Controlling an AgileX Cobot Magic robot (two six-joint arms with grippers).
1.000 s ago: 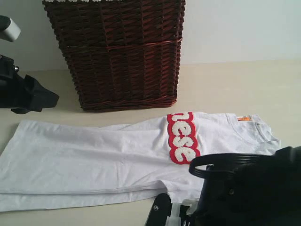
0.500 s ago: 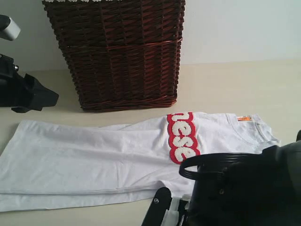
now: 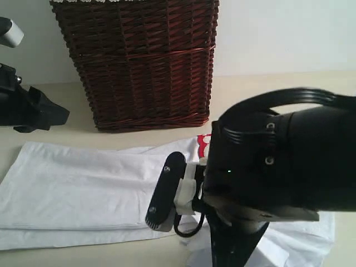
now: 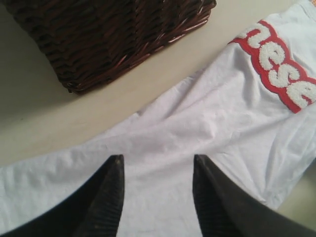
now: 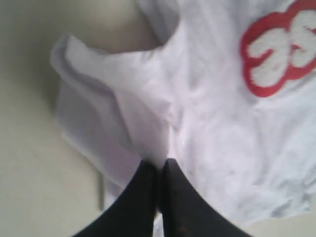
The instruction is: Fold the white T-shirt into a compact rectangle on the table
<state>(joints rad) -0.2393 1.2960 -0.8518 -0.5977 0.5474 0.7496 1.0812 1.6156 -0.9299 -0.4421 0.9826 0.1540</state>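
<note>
The white T-shirt lies stretched across the table, its red band with fuzzy white lettering mostly hidden behind my right arm in the exterior view. My right gripper is shut on a pinched fold of the white T-shirt, lifting cloth off the table near the lettering. My left gripper hangs part open above the shirt's left part, holding nothing. In the exterior view only the left arm's dark body shows at the far left. The orange neck tag is hidden.
A tall dark brown wicker basket stands at the back, just behind the shirt, also in the left wrist view as the basket. The big black right arm fills the right foreground. Bare table shows beside the lifted cloth.
The right arm has risen and swung left over the shirt, now covering the lettering and collar. The shirt's right part has been pulled up and bunched. The left arm stayed put.
</note>
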